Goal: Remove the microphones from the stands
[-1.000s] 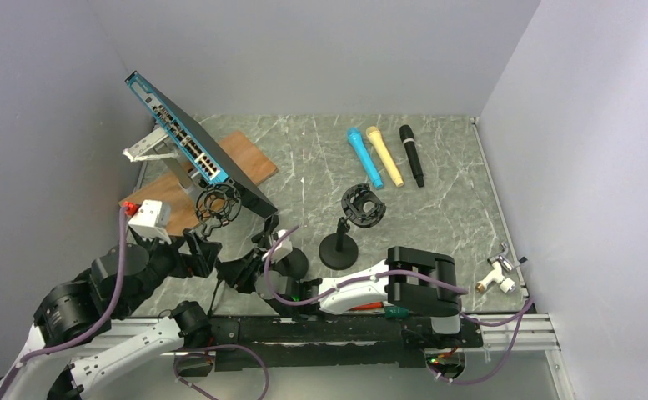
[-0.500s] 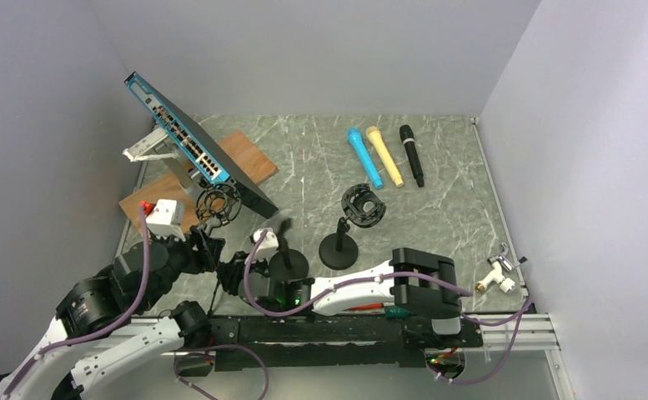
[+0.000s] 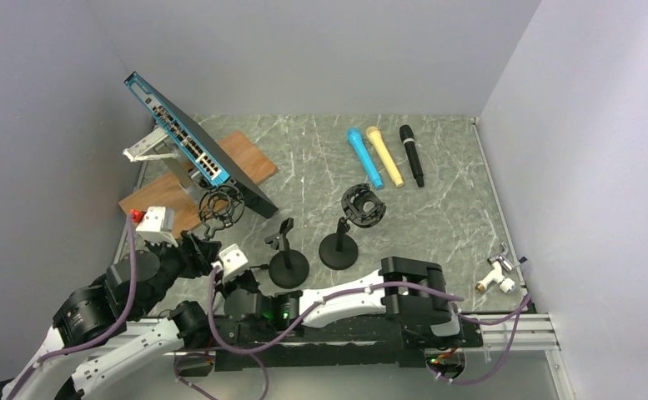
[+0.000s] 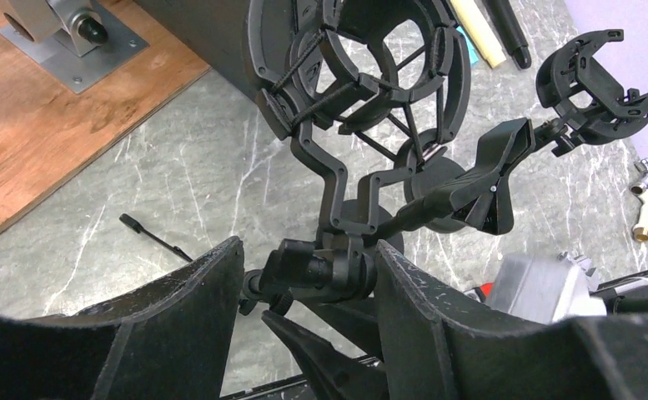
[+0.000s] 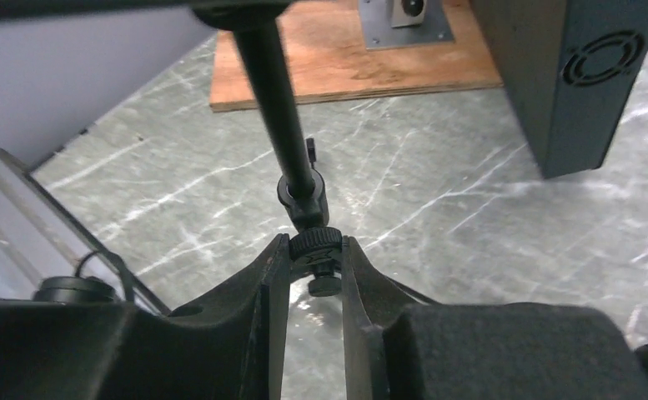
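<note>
An empty black shock-mount stand [image 3: 220, 204] is held in the air at the left; it fills the left wrist view [image 4: 362, 67]. My left gripper [image 3: 197, 250] is shut on the stand's swivel joint [image 4: 329, 267], one finger on each side. My right gripper [image 3: 218, 271] is shut on a small knurled knob [image 5: 316, 246] at the foot of the stand's thin black pole [image 5: 274, 100]. Blue [image 3: 364, 157], yellow [image 3: 384, 156] and black [image 3: 411, 155] microphones lie side by side on the table at the back. No stand holds a microphone.
A clip stand [image 3: 285, 250] and a second shock-mount stand [image 3: 362, 208] stand mid-table. A tilted network switch [image 3: 191, 142] leans over a wooden board [image 3: 245, 158] at the back left, with a grey bracket [image 3: 147, 148]. A white fitting [image 3: 497, 273] lies near the right edge.
My right gripper has turned in place, still shut on the knob low on the left stand. My left arm has drawn slightly back and down.
</note>
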Controlling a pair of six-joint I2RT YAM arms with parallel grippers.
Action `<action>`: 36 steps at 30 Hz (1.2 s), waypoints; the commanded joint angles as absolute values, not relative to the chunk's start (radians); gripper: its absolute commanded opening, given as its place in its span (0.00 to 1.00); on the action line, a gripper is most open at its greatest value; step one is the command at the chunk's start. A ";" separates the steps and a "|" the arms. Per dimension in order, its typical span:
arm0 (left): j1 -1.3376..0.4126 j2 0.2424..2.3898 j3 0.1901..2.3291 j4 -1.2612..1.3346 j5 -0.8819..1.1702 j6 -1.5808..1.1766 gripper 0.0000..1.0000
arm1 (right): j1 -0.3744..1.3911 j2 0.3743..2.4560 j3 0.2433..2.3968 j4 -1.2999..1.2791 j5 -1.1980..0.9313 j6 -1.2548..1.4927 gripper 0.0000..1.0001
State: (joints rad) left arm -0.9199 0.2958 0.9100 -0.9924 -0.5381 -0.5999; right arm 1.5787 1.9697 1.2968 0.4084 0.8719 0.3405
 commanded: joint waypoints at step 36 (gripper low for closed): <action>-0.922 0.318 1.104 -1.021 -0.426 -0.560 0.93 | 1.627 1.709 1.127 0.288 0.694 0.255 0.94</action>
State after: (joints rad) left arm -0.9195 0.2672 1.0515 -1.0710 -0.4706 -0.6121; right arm 1.6215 1.8351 1.1690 0.3882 0.7933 0.0849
